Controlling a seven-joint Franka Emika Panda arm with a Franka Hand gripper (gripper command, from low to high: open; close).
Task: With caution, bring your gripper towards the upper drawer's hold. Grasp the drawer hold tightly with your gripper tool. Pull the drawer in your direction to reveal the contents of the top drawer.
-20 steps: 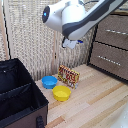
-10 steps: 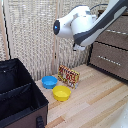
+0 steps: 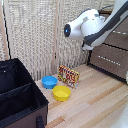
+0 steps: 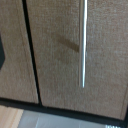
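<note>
Nearest the exterior camera sits a black fabric box on the wooden desk, with a yellow bowl, a blue bowl and a patterned packet behind it. Farther back, at the exterior view's right, the white arm hangs before the brown drawers, its gripper hidden, so whether it is apart or together I cannot tell. Up close in the wrist view, the drawer hold lies on the top drawer, untouched.

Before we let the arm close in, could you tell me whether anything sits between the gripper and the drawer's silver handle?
Nothing visible does. The wrist view shows the drawer hold as a bare silver bar on the brown top drawer, with nothing in front of it. Of the gripper's fingers, only one dark tip is in view, at the wrist view's left edge.
</note>
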